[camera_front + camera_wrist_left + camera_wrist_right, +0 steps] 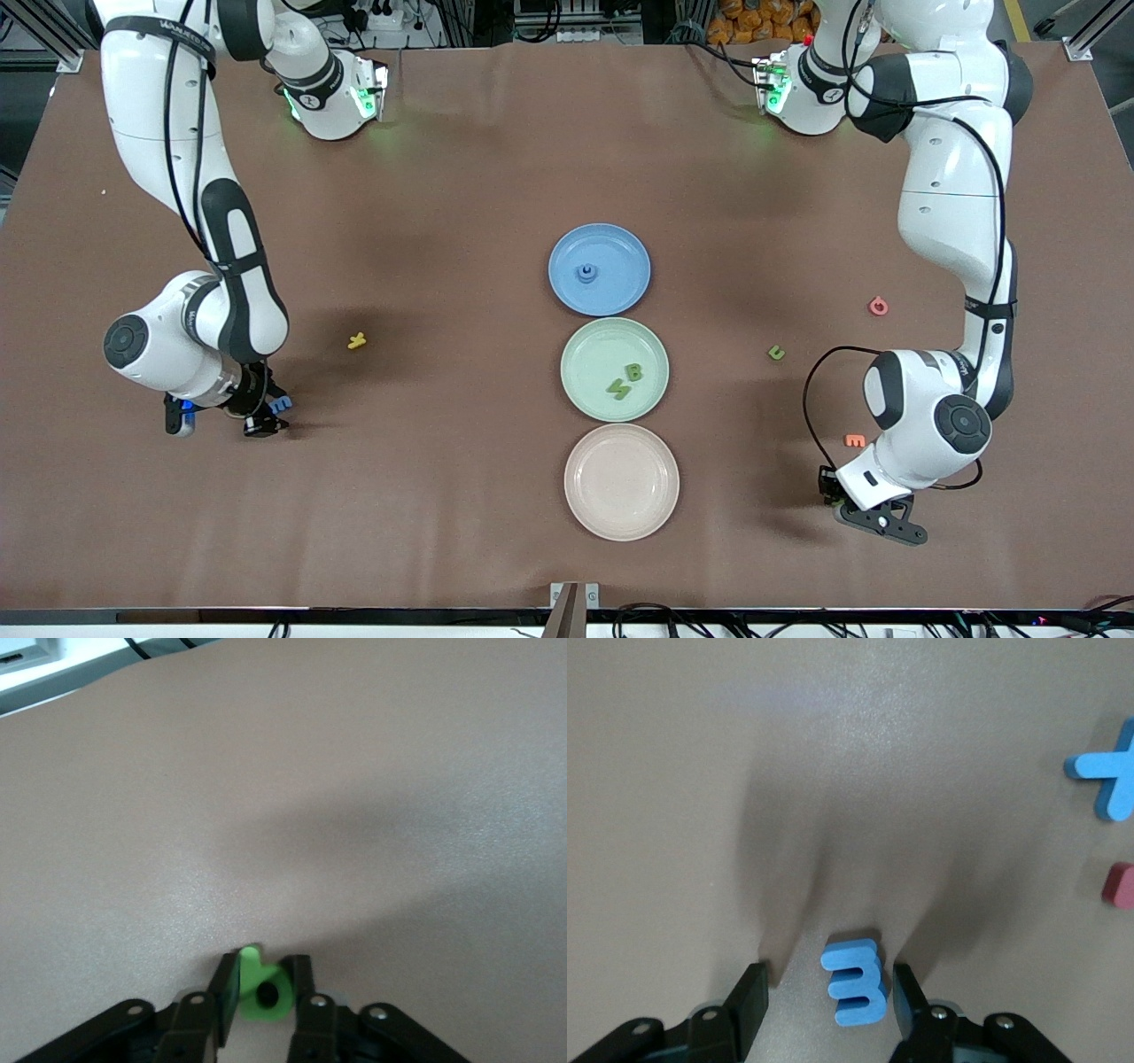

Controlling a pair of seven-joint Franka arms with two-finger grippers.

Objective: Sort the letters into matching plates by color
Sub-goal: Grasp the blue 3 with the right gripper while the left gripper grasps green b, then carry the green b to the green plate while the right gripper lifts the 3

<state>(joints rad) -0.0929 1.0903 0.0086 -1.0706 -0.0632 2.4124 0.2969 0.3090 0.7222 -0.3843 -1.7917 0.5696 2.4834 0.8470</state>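
My left gripper (263, 970) is low at the table near the left arm's end, closing on a small green letter (263, 994) with a hole in it. My right gripper (830, 973) stands open at the table near the right arm's end, around a blue "3"-shaped letter (855, 983); one finger touches it, the other stands apart. A blue plus piece (1107, 780) lies close by. The blue plate (620, 252) holds one blue piece (586, 273). The mint green plate (589, 354) holds two green letters (625, 380). Another green letter (776, 353) lies on the table.
A beige-pink plate (622, 481) sits nearest the front camera, in line with the other two. Loose pieces lie on the brown cloth: a yellow one (356, 340), a red ring-shaped one (878, 307), an orange one (855, 440) beside the left arm, and a dark red one (1121, 884).
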